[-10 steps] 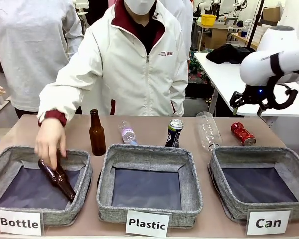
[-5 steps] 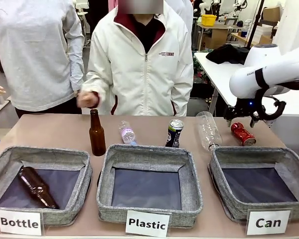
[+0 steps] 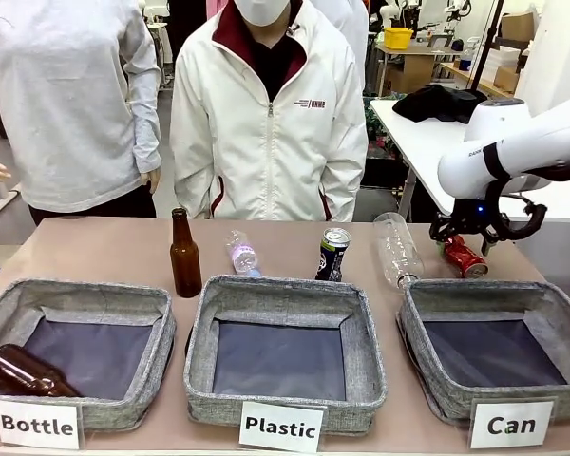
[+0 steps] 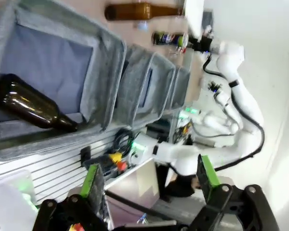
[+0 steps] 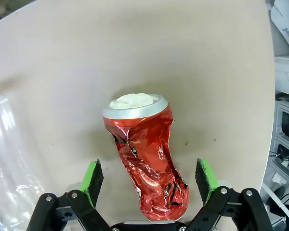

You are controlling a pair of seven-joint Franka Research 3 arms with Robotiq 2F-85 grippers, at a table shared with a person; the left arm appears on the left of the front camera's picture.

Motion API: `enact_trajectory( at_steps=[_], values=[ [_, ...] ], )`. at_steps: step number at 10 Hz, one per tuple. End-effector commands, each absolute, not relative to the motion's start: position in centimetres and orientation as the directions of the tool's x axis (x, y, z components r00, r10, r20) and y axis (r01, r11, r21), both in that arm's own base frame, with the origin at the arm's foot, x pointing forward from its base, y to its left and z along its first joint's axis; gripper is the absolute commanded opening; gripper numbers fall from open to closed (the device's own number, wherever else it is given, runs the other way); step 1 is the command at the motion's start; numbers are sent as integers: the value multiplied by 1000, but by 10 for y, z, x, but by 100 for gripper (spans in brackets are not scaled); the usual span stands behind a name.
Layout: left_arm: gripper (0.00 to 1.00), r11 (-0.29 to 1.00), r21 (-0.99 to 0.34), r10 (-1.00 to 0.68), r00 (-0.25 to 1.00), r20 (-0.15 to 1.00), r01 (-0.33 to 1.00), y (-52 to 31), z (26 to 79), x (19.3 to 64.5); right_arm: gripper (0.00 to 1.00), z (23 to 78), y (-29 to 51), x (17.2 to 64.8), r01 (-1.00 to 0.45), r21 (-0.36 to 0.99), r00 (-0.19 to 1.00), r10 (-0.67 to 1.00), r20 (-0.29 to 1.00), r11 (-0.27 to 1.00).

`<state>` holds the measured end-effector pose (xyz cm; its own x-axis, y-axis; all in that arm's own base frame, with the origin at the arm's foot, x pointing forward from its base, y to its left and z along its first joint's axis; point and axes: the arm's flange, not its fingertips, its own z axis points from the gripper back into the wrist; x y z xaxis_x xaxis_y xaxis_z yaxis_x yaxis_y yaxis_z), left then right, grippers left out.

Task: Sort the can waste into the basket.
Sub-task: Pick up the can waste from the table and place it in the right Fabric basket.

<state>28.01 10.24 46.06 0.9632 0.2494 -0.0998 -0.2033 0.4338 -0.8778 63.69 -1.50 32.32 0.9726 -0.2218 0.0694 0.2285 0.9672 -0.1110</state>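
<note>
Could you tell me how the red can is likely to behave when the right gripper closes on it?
The red can is crumpled, so it probably yields further when squeezed. Its thin creased wall suggests little weight. Lying on its side, it might roll, though the dents should hamper that.

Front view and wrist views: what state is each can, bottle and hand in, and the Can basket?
red can: crushed, lying on the table, ungripped, inside the right hand.
black-and-blue can: upright on table.
Can basket: empty.
brown bottle: lying in Bottle basket.
second brown bottle: upright on table.
small clear bottle: lying on table.
large clear bottle: lying on table.
right hand: open.
left hand: open, empty.
</note>
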Motion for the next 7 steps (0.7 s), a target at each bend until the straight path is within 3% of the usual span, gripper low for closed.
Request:
enact_trajectory(
  at_steps=[1,3,5,6,7],
  values=[
    [100,506,-840,198,974,-109,-197,82,452,281,100,324,-11,642,234,-136,972,-228,61,963],
    [100,462,-857,198,969,-149,-226,79,446,284,100,320,-13,643,232,-139,973,-227,53,963],
    [100,482,-855,183,977,-112,-188,75,457,292,100,321,-12,645,226,-130,974,-221,48,965],
    [100,482,-855,183,977,-112,-188,75,457,292,40,318,-12,644,217,-129,976,-214,40,968],
    [100,482,-855,183,977,-112,-188,75,457,292,40,319,-12,646,215,-119,977,-213,35,969]
  ],
)
